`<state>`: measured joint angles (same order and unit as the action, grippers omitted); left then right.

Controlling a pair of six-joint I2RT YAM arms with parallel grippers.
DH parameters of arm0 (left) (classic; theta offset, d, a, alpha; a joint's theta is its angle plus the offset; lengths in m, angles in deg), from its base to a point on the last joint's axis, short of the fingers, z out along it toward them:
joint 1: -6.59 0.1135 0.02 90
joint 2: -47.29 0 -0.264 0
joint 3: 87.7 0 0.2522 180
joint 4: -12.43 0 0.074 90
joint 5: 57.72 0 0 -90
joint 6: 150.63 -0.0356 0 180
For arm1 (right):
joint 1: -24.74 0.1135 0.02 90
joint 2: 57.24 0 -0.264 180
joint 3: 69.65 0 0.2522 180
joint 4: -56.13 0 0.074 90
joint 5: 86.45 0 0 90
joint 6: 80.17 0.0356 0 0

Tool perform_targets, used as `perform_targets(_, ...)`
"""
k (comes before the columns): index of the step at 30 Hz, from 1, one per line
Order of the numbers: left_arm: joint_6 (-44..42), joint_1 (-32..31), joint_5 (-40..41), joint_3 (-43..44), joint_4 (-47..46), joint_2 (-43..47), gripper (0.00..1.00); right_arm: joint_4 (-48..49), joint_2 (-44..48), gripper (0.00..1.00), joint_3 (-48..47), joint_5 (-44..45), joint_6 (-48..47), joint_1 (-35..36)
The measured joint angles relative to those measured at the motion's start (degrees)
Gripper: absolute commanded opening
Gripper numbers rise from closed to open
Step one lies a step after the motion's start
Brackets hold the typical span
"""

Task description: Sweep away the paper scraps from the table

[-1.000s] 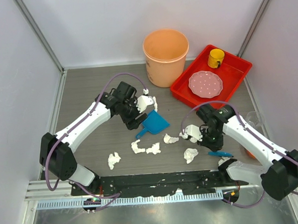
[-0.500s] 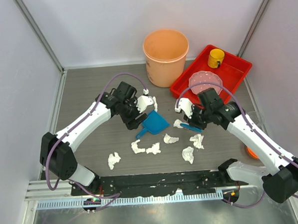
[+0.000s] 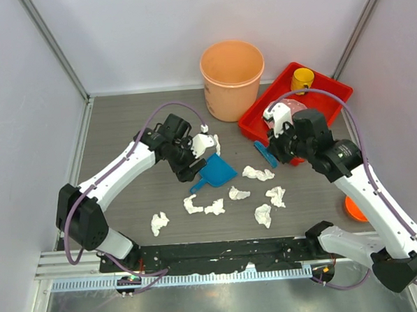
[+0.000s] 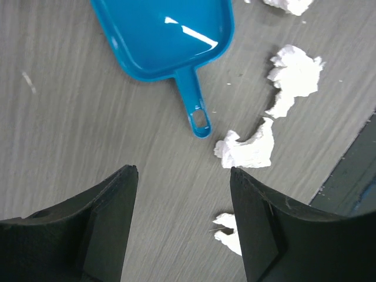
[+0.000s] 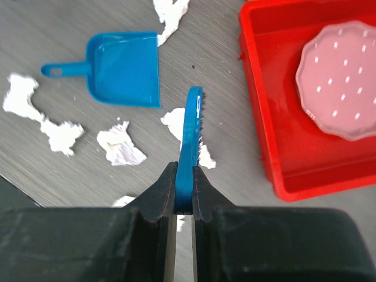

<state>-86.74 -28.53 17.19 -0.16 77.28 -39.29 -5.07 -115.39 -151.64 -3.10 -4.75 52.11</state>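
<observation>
Several paper scraps (image 3: 235, 194) lie on the table (image 3: 116, 126) toward its near edge, so the right gripper (image 5: 184, 176) pinches a blue brush (image 5: 191, 123) beside them while the left gripper (image 4: 181, 173) hovers spread over the handle of the dustpan (image 4: 164, 35).

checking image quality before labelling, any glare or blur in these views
Left wrist: a white glare streak on the blue dustpan; the left tool is dark and soft-edged up close. Right wrist: the right tool, shut on the blue brush, is blurred. Top external: even light, soft shadows.
</observation>
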Motion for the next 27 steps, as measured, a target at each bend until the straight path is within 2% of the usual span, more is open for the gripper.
perform_targets(5, 2.36, -0.02, -4.5, -0.2, 0.85, -2.36, 0.69, 0.46, -1.4, 0.01, -0.15, 5.77, 14.38, 0.0)
perform_targets(11, 11.06, -3.08, -3.67, -2.34, -4.44, -8.76, 0.69, 3.04, -0.17, 0.01, 4.37, 10.64, 21.94, 0.0)
perform_targets(17, 16.52, -8.68, 3.87, -2.62, -10.19, -13.31, 0.69, 4.15, 5.79, 0.01, 10.45, 12.33, 23.52, 0.0)
perform_targets(27, 18.27, -8.5, 12.66, -5.75, -12.39, -14.36, 0.68, 7.13, 16.28, 0.01, 15.23, 13.84, 21.29, 0.0)
